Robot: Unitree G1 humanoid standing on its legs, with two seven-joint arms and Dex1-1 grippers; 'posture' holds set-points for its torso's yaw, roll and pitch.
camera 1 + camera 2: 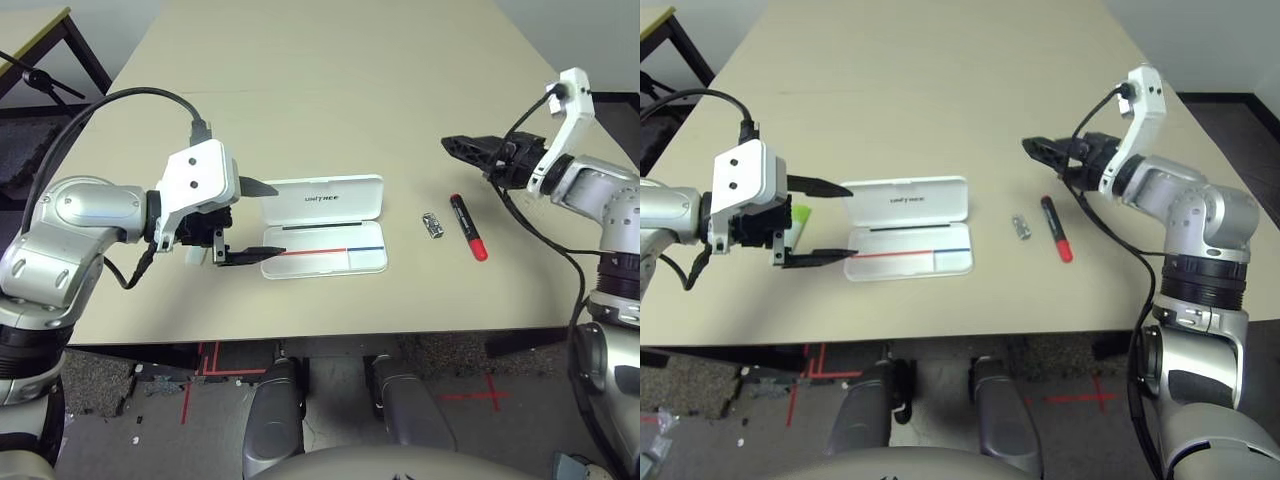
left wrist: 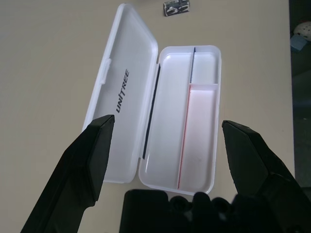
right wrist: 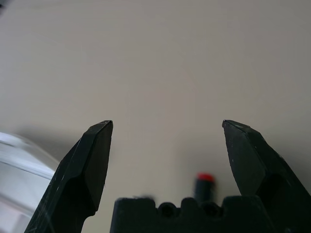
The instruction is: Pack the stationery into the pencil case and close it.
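At the middle of the near half of the table [image 1: 300,120] lies the case [image 1: 324,264], open, its lid [image 1: 335,190] towards twelve o'clock and its tray towards six. The lid carries the dark UNITREE print; a stripe runs along the tray from nine to three, red first, then blue.

My left gripper [image 2: 168,121] comes in from the case's nine o'clock, its fingers spread wide apart, their tips reaching over that end of the case. Whether they touch it I cannot tell. Under that same gripper, at the case's nine o'clock, is the stick [image 1: 797,222] – partly hidden by my hand, with its lime-green part visible.

At three o'clock from the case lies the clip [image 1: 432,225], silvery and small. Just beside it, farther out at three, is the marker [image 1: 468,227], black along the body, its red cap pointing to five o'clock. Clip and marker lie apart from each other, and both are clear of the case.

My right gripper [image 3: 168,124] is at the case's two o'clock – fingers wide apart, above the table, near the marker.
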